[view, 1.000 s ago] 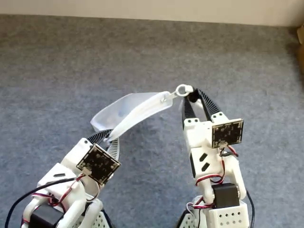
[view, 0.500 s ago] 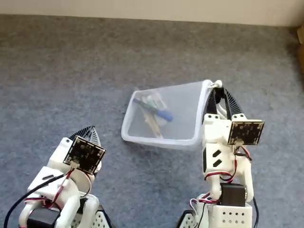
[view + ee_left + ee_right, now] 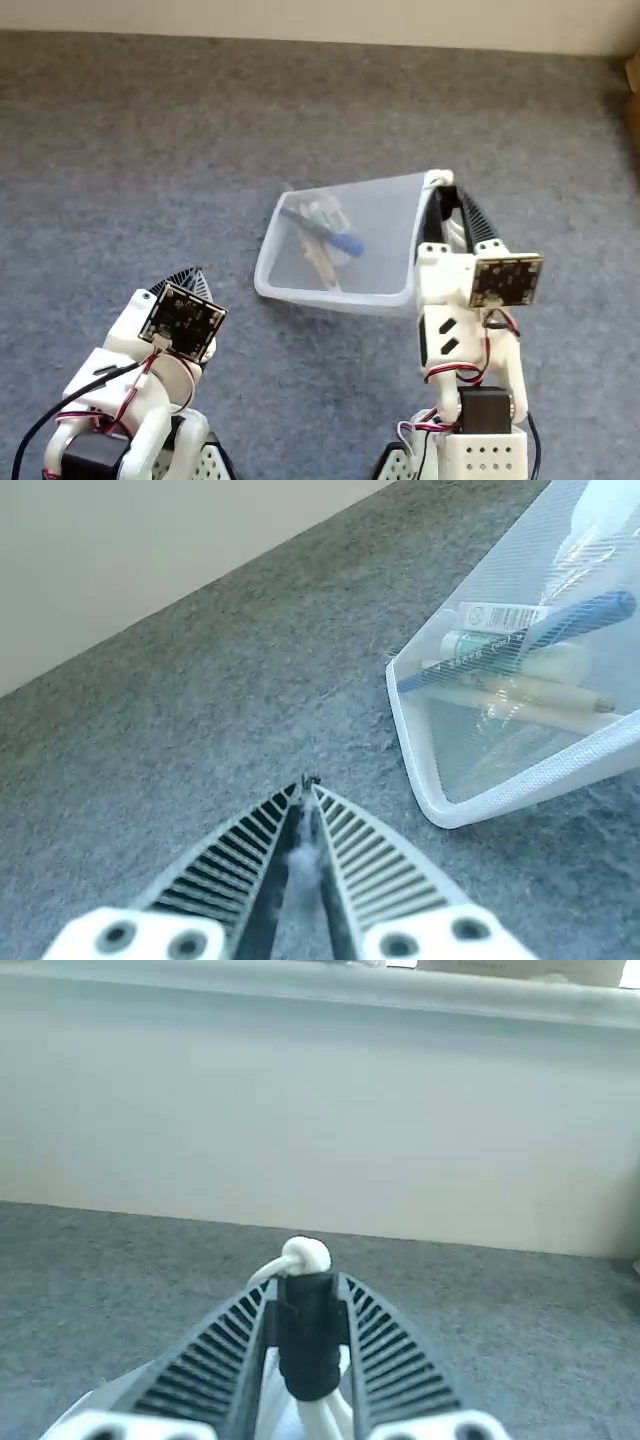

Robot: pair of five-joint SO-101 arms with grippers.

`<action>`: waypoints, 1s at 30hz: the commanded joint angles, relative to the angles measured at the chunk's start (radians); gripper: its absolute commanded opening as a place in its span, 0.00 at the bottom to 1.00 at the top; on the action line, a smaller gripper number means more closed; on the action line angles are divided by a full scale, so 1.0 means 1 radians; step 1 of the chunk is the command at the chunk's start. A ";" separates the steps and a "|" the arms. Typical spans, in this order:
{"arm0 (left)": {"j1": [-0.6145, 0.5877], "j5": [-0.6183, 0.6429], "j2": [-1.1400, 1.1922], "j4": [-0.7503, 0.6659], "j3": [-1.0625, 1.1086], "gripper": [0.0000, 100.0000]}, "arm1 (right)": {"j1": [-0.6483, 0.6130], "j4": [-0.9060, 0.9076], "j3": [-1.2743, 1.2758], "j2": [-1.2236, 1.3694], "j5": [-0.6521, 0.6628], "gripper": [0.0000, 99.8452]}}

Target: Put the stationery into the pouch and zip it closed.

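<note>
High view — stationery (image 3: 322, 240) blurred, perhaps pens.

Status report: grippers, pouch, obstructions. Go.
Left gripper shut, empty, off the pouch. Right gripper shut on zip pull. Pens inside pouch, which hangs tilted from right gripper. Nothing in the way.

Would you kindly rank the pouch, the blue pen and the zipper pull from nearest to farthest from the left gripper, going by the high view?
1. Pouch: its rounded corner is closest to the left gripper, on the side toward the other arm.
2. Blue pen: inside the pouch, beyond that corner.
3. Zipper pull: at the pouch's far end.
</note>
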 commanded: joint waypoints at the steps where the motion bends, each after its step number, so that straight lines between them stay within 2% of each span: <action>1: -0.012 0.011 -0.004 0.002 -0.007 0.01 | -0.081 -0.028 0.013 0.019 0.000 0.00; 7: -0.018 0.011 -0.004 0.002 -0.007 0.01 | -0.234 -0.024 0.044 0.021 0.106 0.00; 17: -0.170 0.094 -0.004 -0.061 0.001 0.01 | -0.392 -0.027 0.116 0.021 0.132 0.00; 30: -0.174 0.095 -0.004 -0.152 0.087 0.01 | -0.397 -0.024 0.107 0.013 0.132 0.01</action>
